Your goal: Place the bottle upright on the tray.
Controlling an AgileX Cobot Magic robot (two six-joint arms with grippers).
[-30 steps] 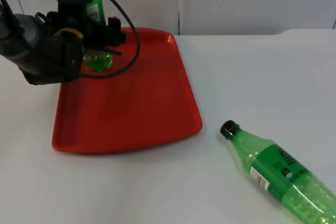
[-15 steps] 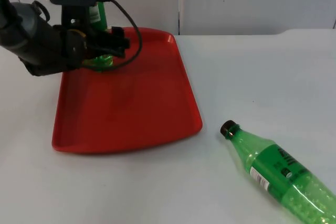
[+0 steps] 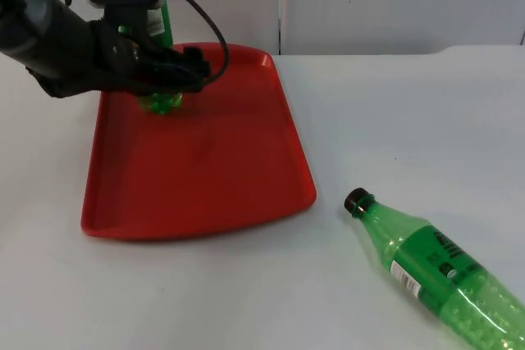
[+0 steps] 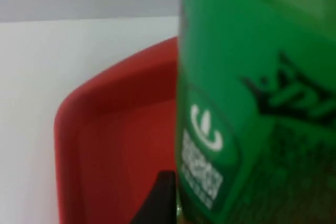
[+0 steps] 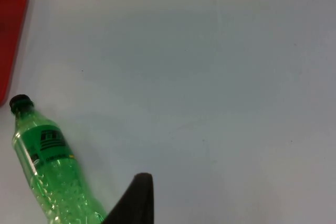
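Left claw (image 3: 168, 79): at the far left corner of the red tray (image 3: 205, 178), closed around the lower body of the upright bottle (image 3: 146, 6).
Upright bottle: green; long axis vertical, neck pointing up past the frame edge, base low over the tray's far left corner; whether the base touches the tray floor cannot be told.
Left wrist view: the upright bottle (image 4: 252, 98) fills it close up, showing a white logo and black print on its label, one black fingertip against its side, and the tray's (image 4: 105, 150) rounded corner with white desk (image 4: 52, 77) beyond.
Tray: on the left half of the desk (image 3: 410, 120), far edge near the grey wall.
Lying bottle (image 3: 439, 272): green, on its side at the desk's near right corner; long axis diagonal, black cap pointing toward the tray, base toward the near right edge.
Right wrist view: the lying bottle (image 5: 50, 171) except its base, its label print facing up, with a sliver of tray edge (image 5: 10, 40).
Right claw: waits, open.
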